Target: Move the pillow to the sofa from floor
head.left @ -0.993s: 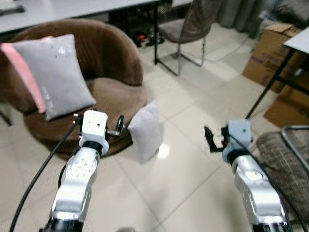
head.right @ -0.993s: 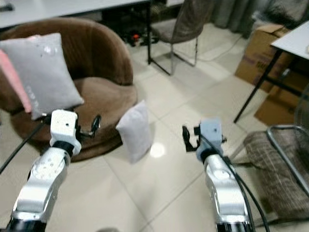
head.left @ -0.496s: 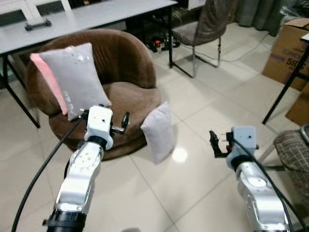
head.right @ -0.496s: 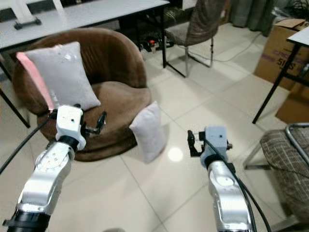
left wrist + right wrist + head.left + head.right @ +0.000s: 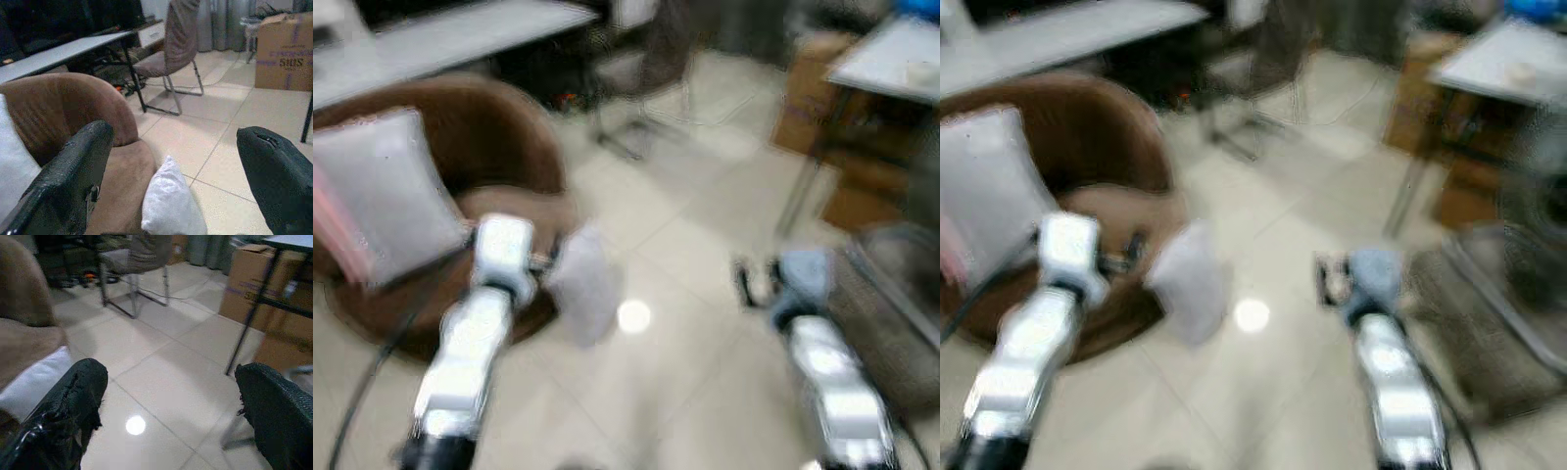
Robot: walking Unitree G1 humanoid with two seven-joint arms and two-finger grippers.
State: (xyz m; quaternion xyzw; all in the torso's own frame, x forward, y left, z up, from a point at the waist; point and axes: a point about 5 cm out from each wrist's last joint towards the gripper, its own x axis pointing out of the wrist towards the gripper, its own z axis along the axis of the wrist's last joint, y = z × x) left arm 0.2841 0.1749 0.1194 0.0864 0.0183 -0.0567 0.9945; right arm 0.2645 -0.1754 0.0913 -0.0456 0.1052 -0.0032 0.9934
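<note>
Approaching pillow (image 5: 172, 205), standing on floor (image 5: 161, 357) against brown sofa (image 5: 63, 112) front. Holding left tool (image 5: 176, 161) fingers wide apart, aimed at pillow; right tool (image 5: 166, 406) likewise apart, empty. Advising: centring pillow between both tools before closing in.

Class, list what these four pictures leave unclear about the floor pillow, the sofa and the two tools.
- Both eye views are motion-blurred: the white pillow has smeared edges, so its contact with the brown sofa is unclear.
- Left wrist view: the pillow's base is cut off by the frame edge.
- Right wrist view: the pillow is partly hidden behind a finger.
- Left tool and right tool: open, holding nothing.
</note>
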